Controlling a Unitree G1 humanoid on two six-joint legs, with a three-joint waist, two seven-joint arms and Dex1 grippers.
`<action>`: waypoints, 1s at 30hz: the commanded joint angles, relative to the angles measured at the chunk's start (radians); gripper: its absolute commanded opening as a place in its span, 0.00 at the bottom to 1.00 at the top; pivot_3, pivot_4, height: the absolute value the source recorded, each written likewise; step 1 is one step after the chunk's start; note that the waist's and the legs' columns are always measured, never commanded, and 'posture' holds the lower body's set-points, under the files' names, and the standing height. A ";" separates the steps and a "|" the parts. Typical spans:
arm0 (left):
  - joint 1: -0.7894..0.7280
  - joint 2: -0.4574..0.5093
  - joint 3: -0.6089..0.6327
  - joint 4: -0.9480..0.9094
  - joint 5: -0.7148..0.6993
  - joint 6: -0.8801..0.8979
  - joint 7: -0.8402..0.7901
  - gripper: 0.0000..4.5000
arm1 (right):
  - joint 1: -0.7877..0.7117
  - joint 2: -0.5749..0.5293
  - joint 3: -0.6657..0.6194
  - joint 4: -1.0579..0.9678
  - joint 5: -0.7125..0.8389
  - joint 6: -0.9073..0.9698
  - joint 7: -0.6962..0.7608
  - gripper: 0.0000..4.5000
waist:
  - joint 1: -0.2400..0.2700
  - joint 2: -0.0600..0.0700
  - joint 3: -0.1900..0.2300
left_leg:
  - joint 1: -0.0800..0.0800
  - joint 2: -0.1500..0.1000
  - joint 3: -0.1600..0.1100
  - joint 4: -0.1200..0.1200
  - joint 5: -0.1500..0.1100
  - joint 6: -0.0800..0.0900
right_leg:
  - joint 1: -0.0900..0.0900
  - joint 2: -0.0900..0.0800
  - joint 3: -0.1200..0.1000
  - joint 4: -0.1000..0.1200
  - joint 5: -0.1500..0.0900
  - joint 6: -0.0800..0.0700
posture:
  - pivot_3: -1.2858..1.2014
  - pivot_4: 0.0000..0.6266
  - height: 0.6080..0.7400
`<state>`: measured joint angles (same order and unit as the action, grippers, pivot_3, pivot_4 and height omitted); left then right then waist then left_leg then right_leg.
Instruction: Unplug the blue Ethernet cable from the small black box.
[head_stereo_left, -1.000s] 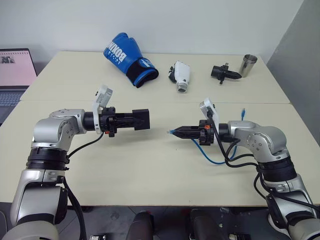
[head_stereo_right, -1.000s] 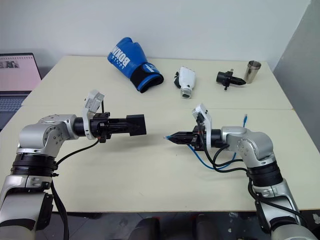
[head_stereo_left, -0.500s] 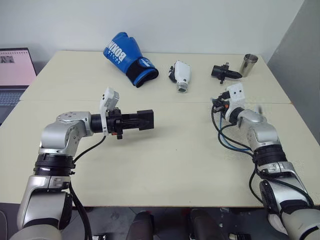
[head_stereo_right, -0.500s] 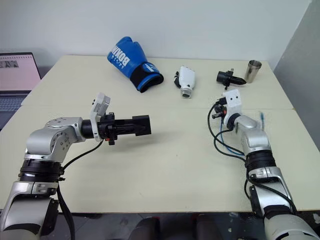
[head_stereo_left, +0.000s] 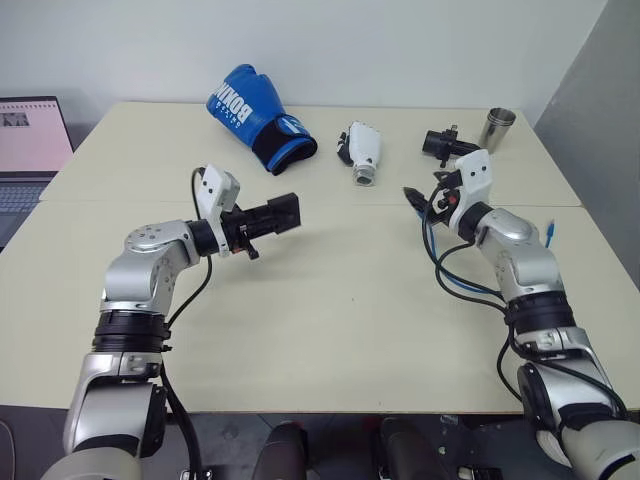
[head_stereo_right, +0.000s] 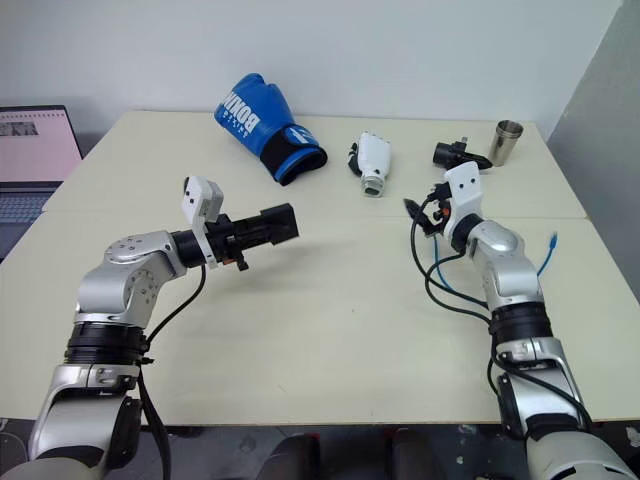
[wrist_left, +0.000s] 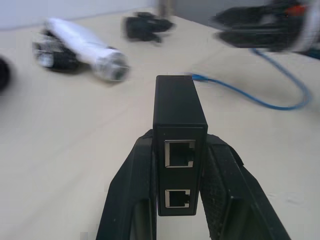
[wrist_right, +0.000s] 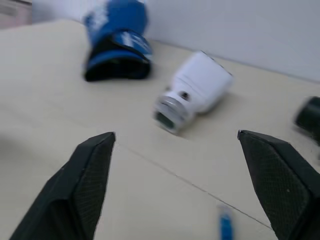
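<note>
I can read one piece of lettering: white capitals on the blue boxing glove (head_stereo_left: 256, 115) at the far side of the table, beginning "BO", the rest too small to make out. I read no other text.

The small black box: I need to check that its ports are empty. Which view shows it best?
The left wrist view: the small black box stands close up between the left tool's fingers, both ports facing the camera, empty. The eye views show only its side.
</note>
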<state>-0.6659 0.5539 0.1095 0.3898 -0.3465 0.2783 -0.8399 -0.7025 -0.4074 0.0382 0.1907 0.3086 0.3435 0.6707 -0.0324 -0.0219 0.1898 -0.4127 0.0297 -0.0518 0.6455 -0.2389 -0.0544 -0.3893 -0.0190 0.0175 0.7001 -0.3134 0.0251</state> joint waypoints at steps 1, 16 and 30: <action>0.018 -0.006 0.062 0.117 0.095 -0.191 0.174 0.18 | 0.068 -0.035 0.091 -0.259 0.056 0.090 0.129 1.00 | -0.002 0.000 0.000 | 0.000 0.000 0.000 0.000 0.000 0.000 | 0.000 0.000 0.000 0.000 0.000 0.000 | 0.52 0.24 1.00; 0.093 -0.026 0.088 0.334 0.129 -0.253 0.255 0.33 | 0.108 -0.056 0.167 -0.383 0.027 0.170 0.184 1.00 | 0.003 -0.001 -0.001 | 0.001 -0.001 -0.002 0.001 0.000 0.000 | 0.001 -0.001 -0.002 0.000 0.001 0.002 | 0.52 0.24 1.00; 0.118 -0.022 0.111 0.225 0.097 -0.163 0.249 0.99 | 0.093 -0.050 0.165 -0.373 0.022 0.166 0.181 1.00 | 0.002 -0.001 -0.001 | 0.001 -0.001 -0.002 0.001 0.000 0.000 | 0.001 -0.001 -0.001 0.001 0.001 0.002 | 0.52 0.24 1.00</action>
<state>-0.5541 0.5220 0.2020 0.6732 -0.2378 0.1053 -0.5982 -0.5887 -0.4580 0.2166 -0.1570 0.3312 0.5192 0.8477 -0.0307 -0.0229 0.1890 -0.4115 0.0286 -0.0534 0.6469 -0.2389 -0.0544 -0.3880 -0.0196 0.0161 0.7013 -0.3126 0.0266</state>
